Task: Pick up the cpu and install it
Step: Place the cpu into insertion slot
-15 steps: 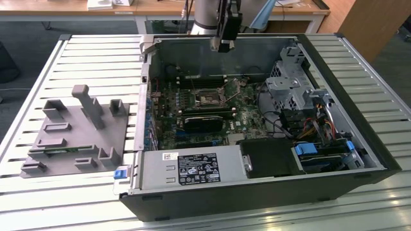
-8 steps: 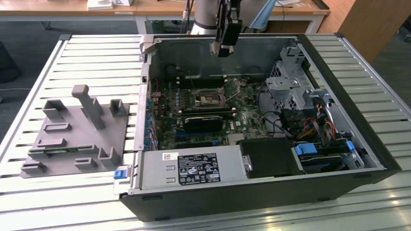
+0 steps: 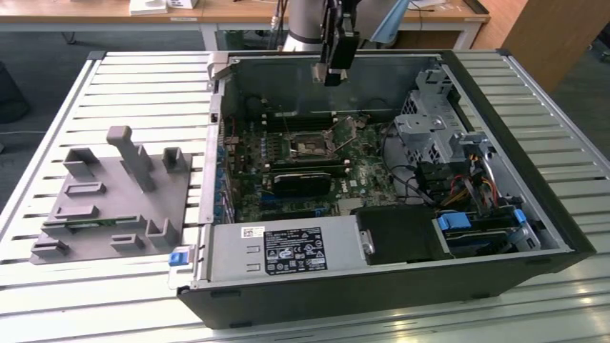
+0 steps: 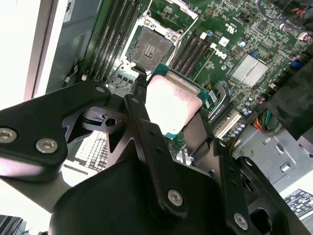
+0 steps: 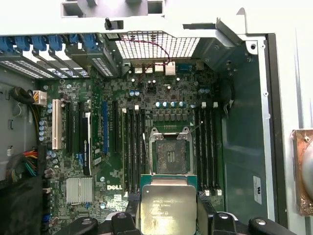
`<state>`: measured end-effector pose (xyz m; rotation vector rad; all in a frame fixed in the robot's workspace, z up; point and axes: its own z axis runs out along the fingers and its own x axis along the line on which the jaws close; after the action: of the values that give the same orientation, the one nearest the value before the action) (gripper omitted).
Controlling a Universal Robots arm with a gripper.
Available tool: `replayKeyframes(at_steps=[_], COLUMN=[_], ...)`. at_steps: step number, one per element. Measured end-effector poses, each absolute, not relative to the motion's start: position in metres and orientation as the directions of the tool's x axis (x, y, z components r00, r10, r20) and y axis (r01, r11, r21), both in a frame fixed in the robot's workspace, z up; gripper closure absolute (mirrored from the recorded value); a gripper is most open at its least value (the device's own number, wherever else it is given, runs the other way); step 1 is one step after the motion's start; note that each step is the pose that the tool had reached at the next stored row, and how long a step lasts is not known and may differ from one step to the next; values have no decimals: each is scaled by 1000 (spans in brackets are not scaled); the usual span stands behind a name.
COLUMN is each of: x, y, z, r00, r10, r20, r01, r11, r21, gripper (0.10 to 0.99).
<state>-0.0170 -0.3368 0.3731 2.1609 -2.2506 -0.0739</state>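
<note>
My gripper (image 3: 332, 74) hangs over the open computer case (image 3: 496, 236), near its back wall. It is shut on the cpu (image 4: 172, 100), a flat square chip with a silvery top and a green edge, clamped by its two sides between the black fingers (image 4: 139, 105). In the first wrist view the cpu (image 5: 167, 205) sits just short of the open motherboard socket (image 5: 170, 155), held well above the board. That socket (image 3: 313, 148) has its metal frame lifted and nothing inside it. In the second wrist view the socket (image 4: 152, 46) lies beyond the chip.
A grey tray (image 3: 105, 200) with upright pegs stands on the slatted table at the exterior view's left. Inside the case are the power supply (image 3: 286, 250), a drive cage (image 3: 429, 128), coloured cables (image 3: 472, 189) and RAM slots (image 5: 132, 147) beside the socket. A copper-based part (image 5: 303, 171) lies outside the case wall.
</note>
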Motion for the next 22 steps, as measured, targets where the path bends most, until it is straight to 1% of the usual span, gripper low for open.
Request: replayKeyframes(at_steps=[5,9,22], x=[-17,-17,-17], y=[-337,-337,-337], z=[373,372,369], r00=[-44,-70,-296], r10=[-999,-997,-955], r20=[-18,-18,-18], r01=[-998,-996,-954], r11=[43,69,295], r21=[48,48,48], gripper=[545,545,545])
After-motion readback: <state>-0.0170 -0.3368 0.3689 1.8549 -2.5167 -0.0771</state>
